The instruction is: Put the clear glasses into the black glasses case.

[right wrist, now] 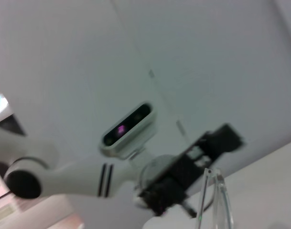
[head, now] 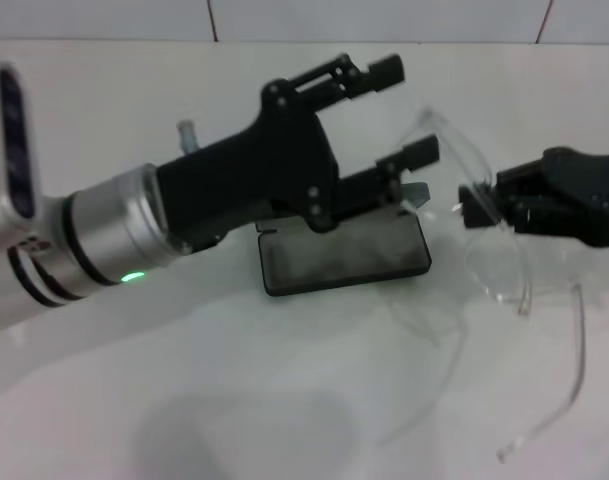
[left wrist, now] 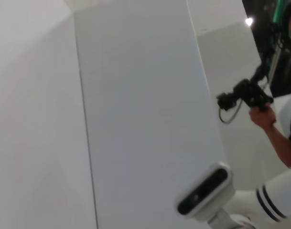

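Note:
The black glasses case (head: 344, 258) lies open on the white table, its grey inside facing up. My left gripper (head: 412, 112) hovers over the case's far side, open, with nothing between its fingers. The clear glasses (head: 494, 255) hang in the air just right of the case. My right gripper (head: 476, 207) is shut on their lens from the right. Their thin clear arms (head: 576, 350) trail down toward the table's front. The lens's top edge reaches up close to the left gripper's lower finger (head: 409, 157). The right wrist view shows one clear arm (right wrist: 218, 200) and, farther off, the left gripper (right wrist: 193, 174).
A white table (head: 184, 400) spreads in front of the case, with a tiled wall (head: 384, 18) behind. The left wrist view looks at white panels, the right arm's wrist camera (left wrist: 202, 191) and a person's hand (left wrist: 262, 117) holding a black device.

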You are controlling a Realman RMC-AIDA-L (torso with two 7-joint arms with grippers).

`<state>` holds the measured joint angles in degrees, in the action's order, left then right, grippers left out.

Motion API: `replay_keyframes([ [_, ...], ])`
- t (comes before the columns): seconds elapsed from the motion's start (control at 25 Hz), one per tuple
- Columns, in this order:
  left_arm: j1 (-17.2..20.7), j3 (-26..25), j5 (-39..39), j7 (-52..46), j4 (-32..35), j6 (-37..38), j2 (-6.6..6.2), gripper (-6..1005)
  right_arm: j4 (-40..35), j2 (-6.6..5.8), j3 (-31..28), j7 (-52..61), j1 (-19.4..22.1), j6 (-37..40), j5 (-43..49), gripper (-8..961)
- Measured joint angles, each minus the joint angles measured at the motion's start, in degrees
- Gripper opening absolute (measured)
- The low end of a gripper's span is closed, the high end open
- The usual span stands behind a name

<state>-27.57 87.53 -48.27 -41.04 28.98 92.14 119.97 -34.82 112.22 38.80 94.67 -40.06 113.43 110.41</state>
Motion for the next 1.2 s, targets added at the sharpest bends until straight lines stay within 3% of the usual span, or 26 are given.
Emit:
replay_keyframes([
  [0.32,3.61,-5.92,1.36,-1.13,0.01,6.64,-1.75,664,0.03,-0.48,-0.11,-4.6,4.56,-5.7,-10.7,115],
  [0.56,5.69,-8.78,1.02,-1.41,-3.78,6.27,-4.69,664,0.1,0.76,-0.14,-10.05,7.32,-6.98,-19.95,115],
  [0.72,4.2,-10.25,-1.42,-1.47,-7.25,5.52,-5.21,664,0.18,1.62,-0.15,-11.62,7.42,-6.41,-24.89,116],
  [0.88,2.56,-10.13,-9.35,-1.39,-7.31,4.83,-4.15,664,0.82,3.11,0.14,-14.44,7.23,-6.44,-29.95,116],
  [1.08,0.25,-9.89,-19.61,-1.07,-6.1,5.45,-1.28,664,4.95,3.24,0.53,-16.18,5.32,-6.57,-34.28,115],
  [1.2,-0.95,-8.5,-21.8,-1.04,-5.45,7.2,-0.01,664,6.28,3.22,0.96,-16.67,4.08,-7.79,-34.4,115],
])
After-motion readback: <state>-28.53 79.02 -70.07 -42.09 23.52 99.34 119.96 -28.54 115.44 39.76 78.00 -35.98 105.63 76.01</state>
